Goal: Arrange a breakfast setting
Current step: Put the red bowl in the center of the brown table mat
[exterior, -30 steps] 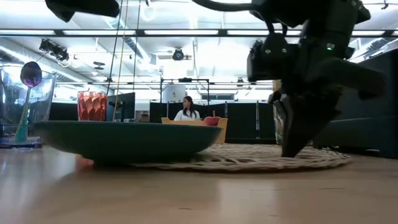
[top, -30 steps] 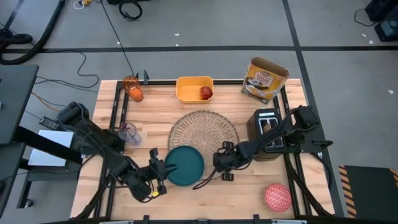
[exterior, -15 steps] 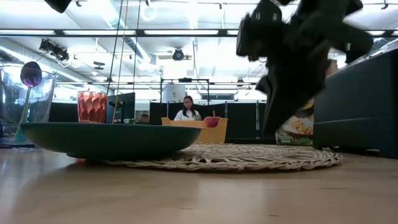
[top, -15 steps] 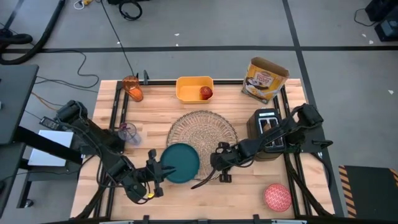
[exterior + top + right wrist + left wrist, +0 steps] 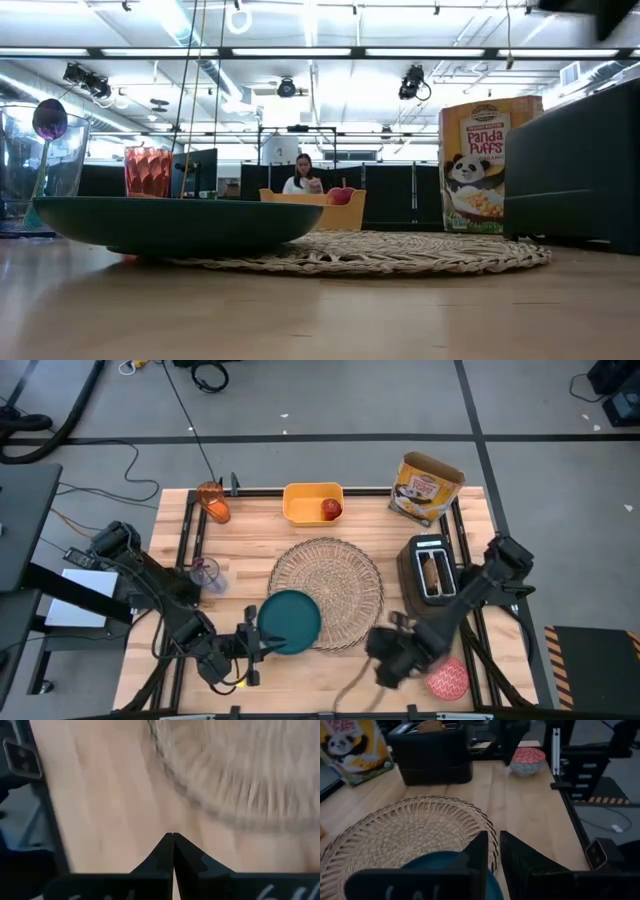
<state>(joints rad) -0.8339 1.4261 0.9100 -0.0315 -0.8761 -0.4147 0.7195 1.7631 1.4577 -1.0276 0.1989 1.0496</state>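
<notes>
**Backing off the plate, right arm swings toward the bowl**

The left tool now hovers above the teal plate, not holding it. Its fingers sit nearly together and empty, well above the plate's rim, on the side away from the placemat. The plate overlaps the placemat's edge on the left arm's side, more on the weave than on the bare bench. It has crept slightly toward the left arm over the last second and is not centred.

A second ago the right tool hung just beside the plate, over the placemat's rim. It has since pulled clear of the placemat toward the bench's front edge, fingers pressed together and holding nothing. It now sits between the placemat and the pink bowl, which lies well off the placemat near the right arm's base.

My reading is that the right arm has finished helping with the plate and may go for the bowl next. The plate itself still needs sliding to the placemat's middle. Beyond the placemat, the red apple and orange cup wait untouched.
</notes>
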